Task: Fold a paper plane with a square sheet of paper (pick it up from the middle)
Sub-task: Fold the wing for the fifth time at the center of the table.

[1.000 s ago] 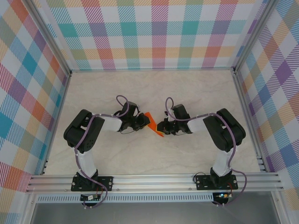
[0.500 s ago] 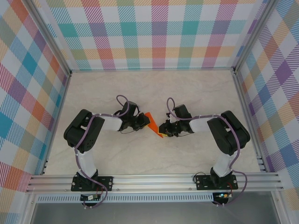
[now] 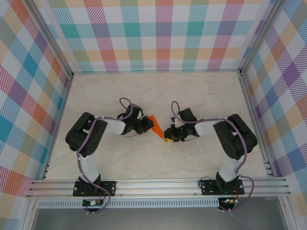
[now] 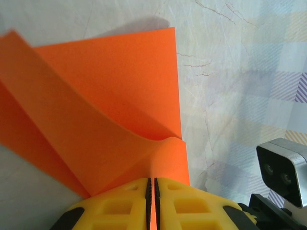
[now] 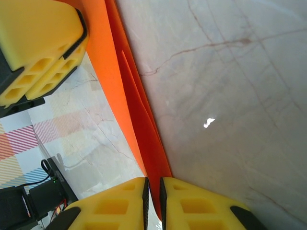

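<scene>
— What is found nearest, at the front edge?
— An aluminium rail (image 3: 158, 184) is seen there, with both arm bases bolted to it. The arms are bent inward, so that the two claws are set face to face near the middle of the marbled table (image 3: 192, 96).

— How is the left gripper (image 4: 152, 183) set?
— It is clenched on the square sheet of paper (image 4: 105, 100). In its wrist view the yellow fingers (image 4: 120, 206) are pressed together, with only a thin orange line left between them. From the pinch one layer is curled up and away to the left, and a flatter layer is spread out behind it.

— And the right gripper (image 5: 152, 184)?
— It is slightly open around the sheet (image 5: 136, 120), a narrow folded edge being taken in between its pads (image 5: 110, 206). Farther along that edge, a yellow finger of the left gripper (image 5: 38, 48) is seen against the same paper.

— Where is the paper placed overall?
— From above, the sheet (image 3: 154, 122) is found between the left gripper (image 3: 146, 125) and the right gripper (image 3: 167, 135). It is seen as a bright orange, partly folded strip slanted across the gap. Whether the table is touched by it cannot be told.

— What lies beyond?
— More of the table, then the checked walls (image 3: 158, 38) at the back.
</scene>
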`<action>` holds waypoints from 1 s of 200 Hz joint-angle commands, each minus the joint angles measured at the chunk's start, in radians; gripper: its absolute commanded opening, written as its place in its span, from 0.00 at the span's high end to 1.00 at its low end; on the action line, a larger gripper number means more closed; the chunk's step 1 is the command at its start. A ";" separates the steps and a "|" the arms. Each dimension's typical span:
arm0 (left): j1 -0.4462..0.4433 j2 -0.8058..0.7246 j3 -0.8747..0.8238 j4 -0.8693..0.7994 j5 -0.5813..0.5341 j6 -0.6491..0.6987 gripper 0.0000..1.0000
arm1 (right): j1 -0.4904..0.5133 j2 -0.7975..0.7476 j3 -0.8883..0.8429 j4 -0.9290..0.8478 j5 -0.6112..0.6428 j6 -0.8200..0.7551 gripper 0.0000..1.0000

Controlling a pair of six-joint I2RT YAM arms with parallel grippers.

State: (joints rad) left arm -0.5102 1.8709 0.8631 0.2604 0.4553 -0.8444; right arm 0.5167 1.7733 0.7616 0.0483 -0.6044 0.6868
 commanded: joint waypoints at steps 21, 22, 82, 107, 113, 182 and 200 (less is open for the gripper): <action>-0.011 0.057 -0.002 -0.089 -0.073 0.008 0.87 | -0.001 0.000 -0.015 -0.108 0.017 -0.032 0.85; -0.011 0.057 -0.002 -0.089 -0.073 0.008 0.87 | -0.001 0.001 -0.015 -0.111 0.019 -0.032 0.85; -0.010 0.065 0.004 -0.090 -0.068 0.010 0.87 | -0.002 -0.051 0.011 -0.172 0.058 -0.047 0.84; -0.011 0.066 0.007 -0.093 -0.064 0.012 0.87 | 0.001 -0.141 0.033 -0.211 0.106 -0.061 0.79; -0.010 0.066 0.008 -0.094 -0.064 0.013 0.87 | 0.002 -0.154 0.043 -0.222 0.121 -0.068 0.79; -0.011 0.073 0.018 -0.104 -0.058 0.014 0.87 | 0.084 -0.009 0.246 -0.270 0.124 -0.080 0.81; -0.011 0.074 0.020 -0.105 -0.057 0.014 0.87 | 0.096 0.050 0.287 -0.295 0.115 -0.086 0.83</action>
State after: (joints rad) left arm -0.5102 1.8774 0.8837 0.2256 0.4583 -0.8444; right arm 0.5957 1.7573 1.0046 -0.1772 -0.4816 0.6273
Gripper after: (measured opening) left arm 0.129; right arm 0.183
